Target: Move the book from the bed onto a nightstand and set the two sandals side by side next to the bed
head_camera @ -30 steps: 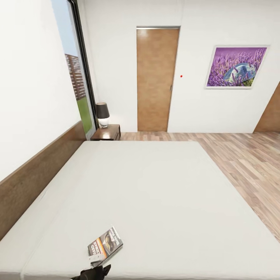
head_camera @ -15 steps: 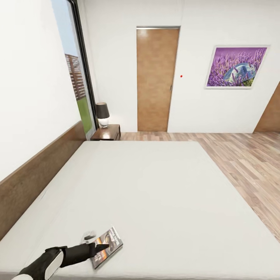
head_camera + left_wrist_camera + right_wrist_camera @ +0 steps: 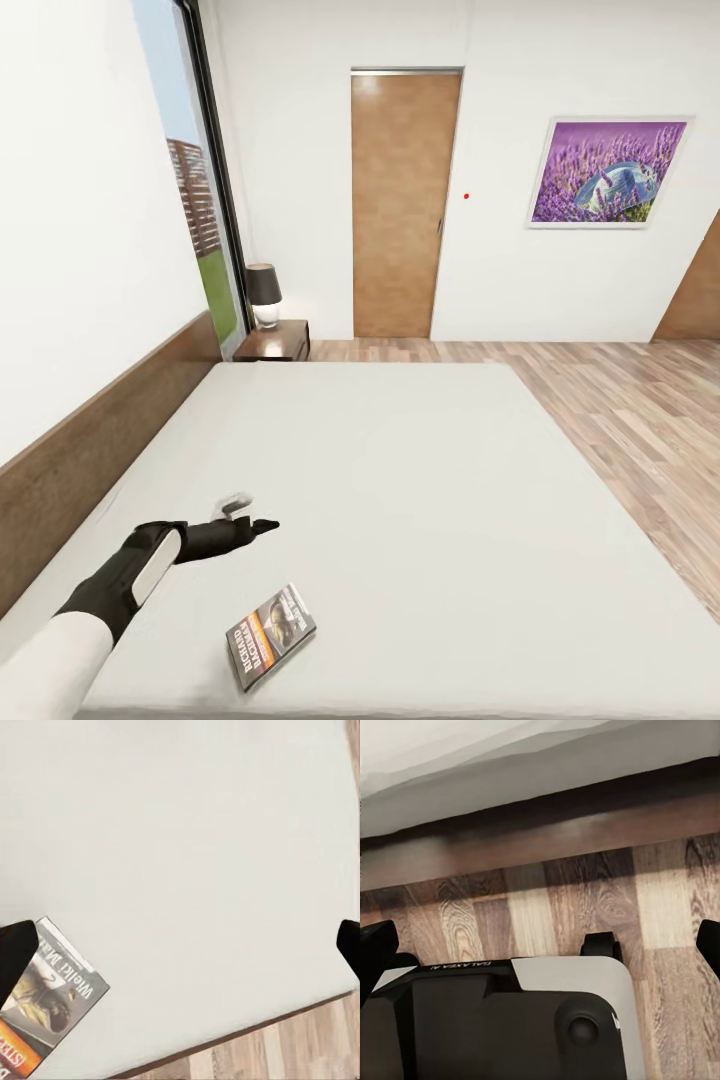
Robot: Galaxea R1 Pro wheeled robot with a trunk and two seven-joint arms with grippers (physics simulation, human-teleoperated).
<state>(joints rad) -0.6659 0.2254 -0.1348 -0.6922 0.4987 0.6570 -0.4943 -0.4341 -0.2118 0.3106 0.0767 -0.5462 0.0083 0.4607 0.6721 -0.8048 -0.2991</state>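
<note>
The thin paperback book [image 3: 271, 635], dark glossy cover with an orange band, lies flat near the bed's [image 3: 420, 480] front edge on the smooth off-white mattress. Beyond it the left gripper [image 3: 262, 524] hovers, released and empty. Farthest, the glossy reddish-brown nightstand [image 3: 274, 342] stands by the wall.

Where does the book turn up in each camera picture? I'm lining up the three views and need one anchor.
Head view: the book lies flat on the bed, low and left of centre, nearer the camera than the left end effector.
Left wrist view: the book is in the lower left corner, cut by the edge.
Right wrist view: it isn't in this picture.
Shared landmark: the bed's off-white mattress, with wood floor beside it.
</note>
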